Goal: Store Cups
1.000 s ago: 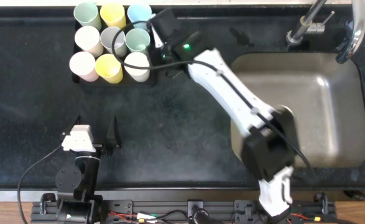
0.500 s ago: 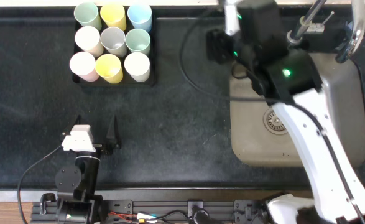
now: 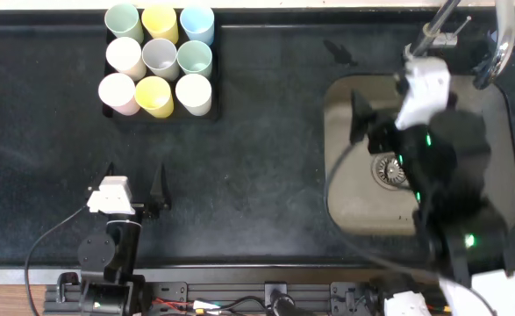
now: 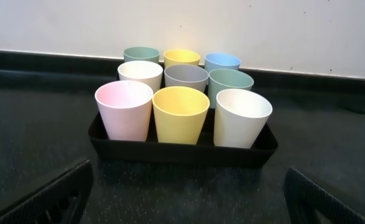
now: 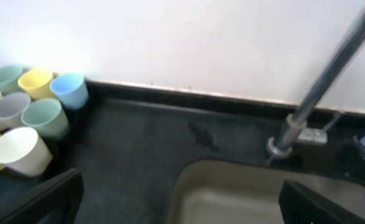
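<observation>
Several pastel cups (image 3: 158, 60) stand upright, packed in a black tray (image 4: 182, 153) at the counter's back left. In the left wrist view they face me, with a pink cup (image 4: 124, 109), a yellow cup (image 4: 180, 114) and a white cup (image 4: 241, 116) in the nearest row. My left gripper (image 3: 135, 178) is held above the counter in front of the tray, open and empty, well short of it. My right arm (image 3: 441, 154) hangs lifted over the sink. Its gripper (image 5: 182, 208) is open and holds nothing, and the cups (image 5: 30, 118) lie far off to its side.
A steel sink (image 3: 485, 206) is set into the dark counter at the right, with a drain (image 3: 387, 169) showing. A faucet (image 3: 432, 33) rises behind it near the white back wall. A wide stretch of bare counter (image 3: 257, 175) lies between tray and sink.
My right arm has swung from beside the tray, across the back of the counter, to above the sink. The left arm and the cups have not moved.
</observation>
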Controlling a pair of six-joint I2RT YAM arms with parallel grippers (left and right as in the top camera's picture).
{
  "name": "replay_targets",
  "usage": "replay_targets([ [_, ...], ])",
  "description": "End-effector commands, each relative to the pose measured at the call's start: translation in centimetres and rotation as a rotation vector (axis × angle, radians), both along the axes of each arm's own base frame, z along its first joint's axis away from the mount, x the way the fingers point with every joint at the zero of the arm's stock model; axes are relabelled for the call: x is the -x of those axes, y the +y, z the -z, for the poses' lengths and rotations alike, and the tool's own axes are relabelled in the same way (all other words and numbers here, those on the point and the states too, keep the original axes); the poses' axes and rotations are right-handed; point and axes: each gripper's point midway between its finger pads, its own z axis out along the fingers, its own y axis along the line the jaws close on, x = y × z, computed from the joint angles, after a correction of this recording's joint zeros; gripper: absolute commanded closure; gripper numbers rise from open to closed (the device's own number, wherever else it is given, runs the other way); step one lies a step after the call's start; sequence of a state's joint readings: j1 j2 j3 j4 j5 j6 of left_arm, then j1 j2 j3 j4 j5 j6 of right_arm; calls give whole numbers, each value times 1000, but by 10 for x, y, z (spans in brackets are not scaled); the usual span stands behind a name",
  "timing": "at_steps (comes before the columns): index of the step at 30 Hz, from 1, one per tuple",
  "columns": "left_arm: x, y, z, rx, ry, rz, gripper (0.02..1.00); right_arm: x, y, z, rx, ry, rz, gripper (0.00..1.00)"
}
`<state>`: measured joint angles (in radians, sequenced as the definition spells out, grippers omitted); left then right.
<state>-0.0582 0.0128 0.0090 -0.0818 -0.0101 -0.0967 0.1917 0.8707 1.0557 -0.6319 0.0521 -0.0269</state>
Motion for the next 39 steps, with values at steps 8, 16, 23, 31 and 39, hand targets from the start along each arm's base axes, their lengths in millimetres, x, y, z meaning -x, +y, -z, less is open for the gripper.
replay_targets([
  [8,1,-2,-1,-16,-8,14,18,48,-12,43,-26,-178,9,3],
  [16,1,-2,-1,-16,-8,14,18,62,-17,87,-30,-179,19,3],
  [23,1,-2,-1,-16,-8,14,18,60,-18,107,-58,-261,27,7],
  [31,1,-2,-1,-16,-8,14,18,56,-31,136,-133,-248,103,3],
  [39,1,-2,-1,-16,-8,14,18,52,-33,150,-159,-281,111,3],
])
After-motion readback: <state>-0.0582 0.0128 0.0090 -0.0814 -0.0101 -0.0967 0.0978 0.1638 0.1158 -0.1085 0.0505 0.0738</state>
